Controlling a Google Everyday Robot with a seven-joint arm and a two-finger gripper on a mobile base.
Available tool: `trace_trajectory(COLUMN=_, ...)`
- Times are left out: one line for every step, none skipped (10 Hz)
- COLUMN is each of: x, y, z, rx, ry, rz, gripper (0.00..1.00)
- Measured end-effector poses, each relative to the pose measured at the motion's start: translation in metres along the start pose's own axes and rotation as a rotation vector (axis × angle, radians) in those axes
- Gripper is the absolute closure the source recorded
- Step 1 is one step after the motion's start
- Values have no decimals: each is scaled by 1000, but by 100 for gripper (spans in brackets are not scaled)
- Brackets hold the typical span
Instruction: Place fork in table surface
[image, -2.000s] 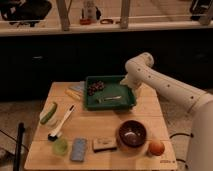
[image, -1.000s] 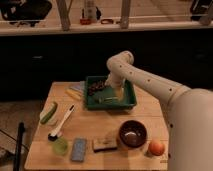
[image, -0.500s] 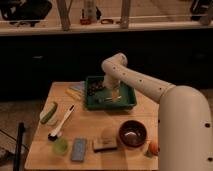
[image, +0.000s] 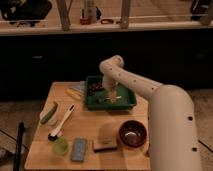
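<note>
Jaws hang over tray (image: 95, 105), arm (image: 131, 81) bent

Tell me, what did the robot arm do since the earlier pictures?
The arm swung left over the table and bent down, lowering its gripper into the green tray. I cannot tell whether it has grabbed anything yet. The brush, the brown bowl and the other things on the table stayed where they were.

The tray (image: 124, 105) stood at the far side of the table surface (image: 90, 125), and the gripper (image: 112, 95) hung inside it. The brush (image: 62, 122) lay at the near left, the bowl (image: 132, 134) at the near right.
</note>
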Motion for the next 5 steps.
trace_trajectory(x=1, y=-1, z=7, rx=-11, ry=-8, rz=9, gripper=20)
trace_trajectory(x=-2, y=-3, z=15, rx=-25, ry=-20, rz=13, gripper=20)
trace_trajectory(x=-6, y=-5, z=23, rx=-37, ry=-31, rz=13, gripper=20)
trace_trajectory(x=-7, y=-6, z=28, rx=-46, ry=-41, rz=16, gripper=20)
trace_trajectory(x=-7, y=-7, z=34, rx=-54, ry=-51, rz=22, gripper=20)
